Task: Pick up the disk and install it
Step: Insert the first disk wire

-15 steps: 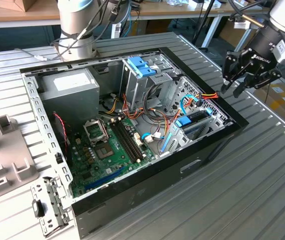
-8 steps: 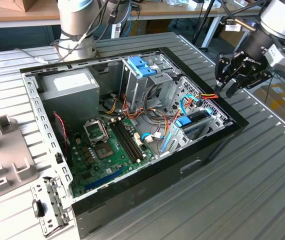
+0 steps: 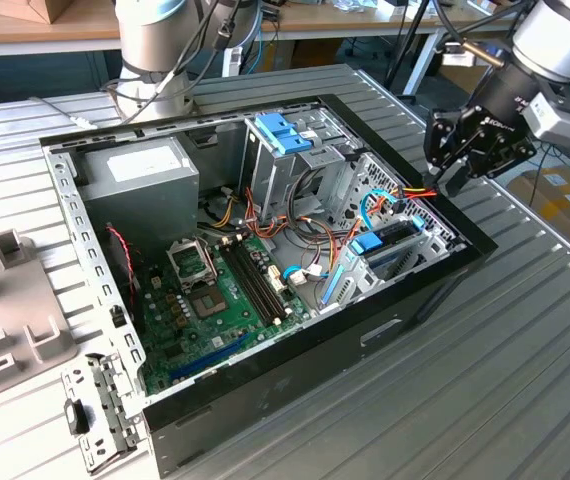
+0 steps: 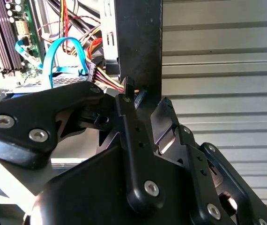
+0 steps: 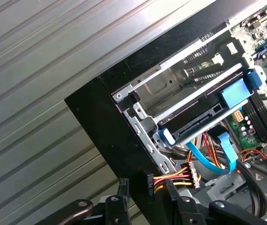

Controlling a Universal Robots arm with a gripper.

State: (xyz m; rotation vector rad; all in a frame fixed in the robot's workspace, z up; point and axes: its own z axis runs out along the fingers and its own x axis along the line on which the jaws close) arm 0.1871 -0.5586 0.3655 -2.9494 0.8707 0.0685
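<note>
Pincer (image 3: 462, 152) hangs above computer case (image 3: 385, 330) at its black rim corner, at exterior view's right. Fingers (image 5: 124, 192) apart, nothing between them but case rim and black plug end of power wires; holds nothing. Disk (image 5: 203, 117) sits in drive bay inside case, just below and inward of pincer, blue side rail (image 5: 236, 93) showing, not touching pincer. Blue data cable (image 5: 208, 161) and red-yellow power wires (image 5: 173, 178) lie between pincer and disk. Motherboard (image 3: 215, 300) farther in. Case rests on ribbed metal counter (image 3: 505, 380).
</note>
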